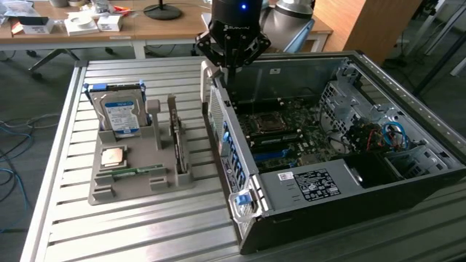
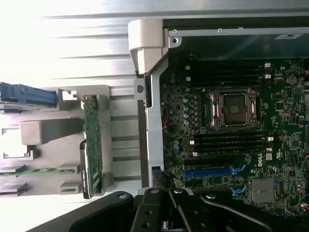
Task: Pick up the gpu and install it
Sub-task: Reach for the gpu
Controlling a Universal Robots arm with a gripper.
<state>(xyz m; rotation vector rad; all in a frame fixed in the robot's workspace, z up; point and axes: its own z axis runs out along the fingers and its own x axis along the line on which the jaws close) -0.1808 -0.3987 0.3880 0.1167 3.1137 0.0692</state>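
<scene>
Gpu (image 1: 178,144) upright in grey holder (image 1: 131,188)

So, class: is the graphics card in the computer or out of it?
Out. The graphics card stands on edge in the grey holder, beside the open computer.

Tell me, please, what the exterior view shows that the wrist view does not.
The exterior view adds the hard drive's labelled face, the CPU chip and the white case label. The wrist view adds a straight-down look at the black memory slots flanking the CPU socket. Both share the gpu standing in its grey holder, that socket and the gripper above the open case.
</scene>
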